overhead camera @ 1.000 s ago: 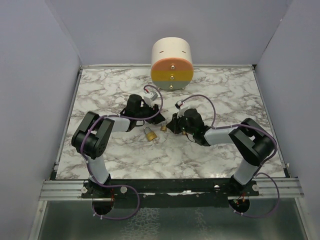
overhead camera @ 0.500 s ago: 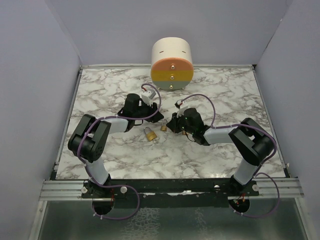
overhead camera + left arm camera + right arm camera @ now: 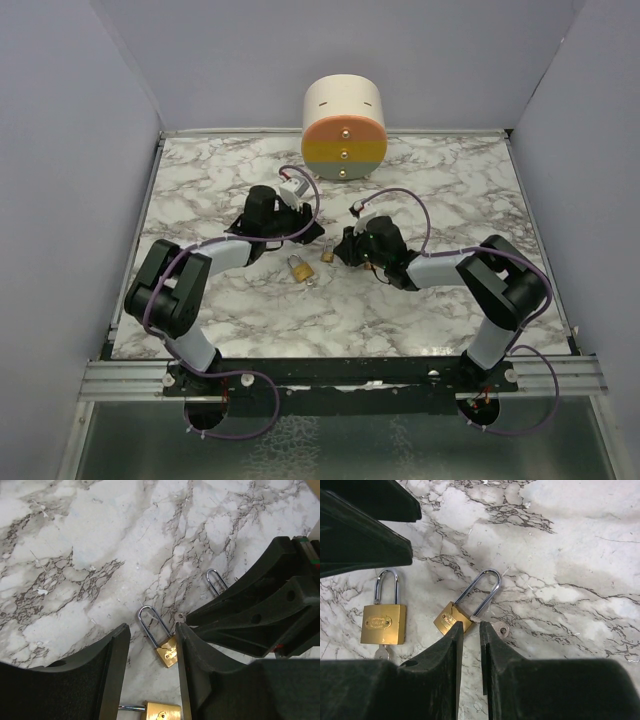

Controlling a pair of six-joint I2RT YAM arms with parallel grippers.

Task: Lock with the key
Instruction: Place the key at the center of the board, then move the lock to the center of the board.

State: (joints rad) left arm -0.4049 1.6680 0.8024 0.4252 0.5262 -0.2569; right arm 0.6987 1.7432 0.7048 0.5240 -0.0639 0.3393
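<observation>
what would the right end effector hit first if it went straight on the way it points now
Most likely the brass body of the long-shackled padlock, lying just beyond the right end effector tips in the wrist view. The key lies slightly off that line; depth is unclear.

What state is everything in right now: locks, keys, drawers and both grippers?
Large padlock: lying flat, shackle shut, key in its keyhole.
Small padlock: shackle looks shut, keyhole hidden.
Loose key: lying beside the small padlock, not in a lock.
Drawers: all three shut.
Left gripper: open, holding nothing.
Right gripper: barely open, nothing between its fingers.
</observation>
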